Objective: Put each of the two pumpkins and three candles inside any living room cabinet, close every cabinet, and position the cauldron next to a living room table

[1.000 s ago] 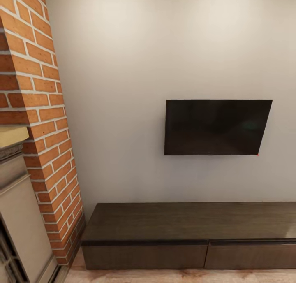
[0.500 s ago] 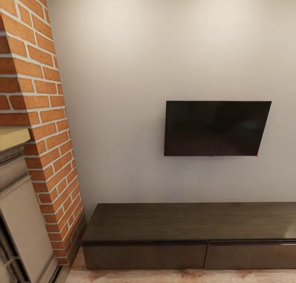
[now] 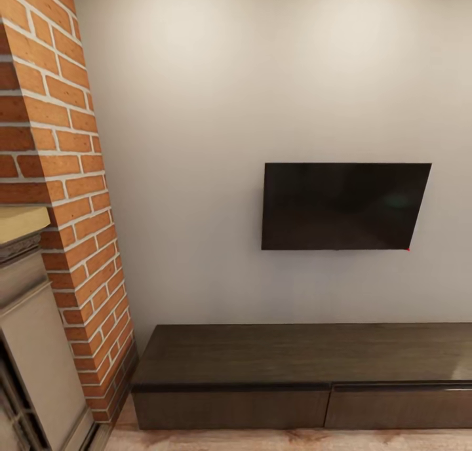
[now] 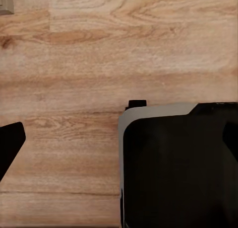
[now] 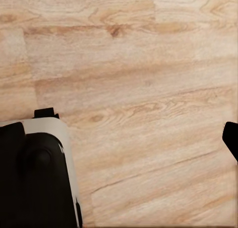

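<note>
— Along the left edge, what stands there?
— A red-brick fireplace column [image 3: 62, 195], then plain white wall [image 3: 196, 110].
— And rightward?
— A black TV [image 3: 344, 206] at centre right; below it the cabinet [image 3: 301, 372] spans the bottom, drawer fronts flush.
— The claws?
— Wrist views look down on wood floor [image 4: 74, 64]; I cannot tell either claw's opening.

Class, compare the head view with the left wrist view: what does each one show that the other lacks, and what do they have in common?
Head view alone: the white wall, the black TV, the brick fireplace column and the dark-brown cabinet with both drawer fronts shut. Left wrist view alone: the robot's black-and-grey base and a dark fingertip of the left gripper. Both share the light wood floor.
</note>
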### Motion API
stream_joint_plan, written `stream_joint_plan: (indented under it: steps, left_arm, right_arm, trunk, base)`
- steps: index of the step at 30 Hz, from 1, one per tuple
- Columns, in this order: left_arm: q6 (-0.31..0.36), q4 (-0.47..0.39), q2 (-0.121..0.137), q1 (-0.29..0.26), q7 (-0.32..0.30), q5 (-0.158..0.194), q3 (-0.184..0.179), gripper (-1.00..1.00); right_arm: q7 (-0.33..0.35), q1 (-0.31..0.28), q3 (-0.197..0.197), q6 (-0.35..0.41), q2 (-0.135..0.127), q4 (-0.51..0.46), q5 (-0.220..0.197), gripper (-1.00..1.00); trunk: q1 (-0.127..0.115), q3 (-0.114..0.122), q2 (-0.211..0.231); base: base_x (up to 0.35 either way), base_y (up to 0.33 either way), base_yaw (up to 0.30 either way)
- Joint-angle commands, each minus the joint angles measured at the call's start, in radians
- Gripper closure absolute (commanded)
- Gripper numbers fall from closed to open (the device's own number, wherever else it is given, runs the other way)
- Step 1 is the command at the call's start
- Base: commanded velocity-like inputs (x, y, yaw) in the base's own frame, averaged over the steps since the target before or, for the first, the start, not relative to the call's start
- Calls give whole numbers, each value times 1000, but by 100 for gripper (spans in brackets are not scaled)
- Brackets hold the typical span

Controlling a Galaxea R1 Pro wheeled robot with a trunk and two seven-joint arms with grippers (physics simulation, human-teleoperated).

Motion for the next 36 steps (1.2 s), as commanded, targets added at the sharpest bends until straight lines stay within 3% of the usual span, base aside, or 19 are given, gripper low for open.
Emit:
stream_joint_plan:
  steps: [1,9,36]
  left_arm:
    - [-1,0,0,3,4,7,-9,-100]
    - [9,0,0,17,5,6,-11,-100]
    - [-4,-4,-5,13,2,9,-6,-100]
  right_arm:
    - [1,3,6,-5,0,2,-8,-100]
    - [2,8,8,-4,-3,-2,-7,-100]
    - [2,8,8,-4,-4,-1,-8,-100]
  trunk:
    - [-4,3,7]
    - [-34,28,63]
    - [-34,28,63]
  base:
    - [0,0,0]
    - [0,0,0]
    - [0,0,0]
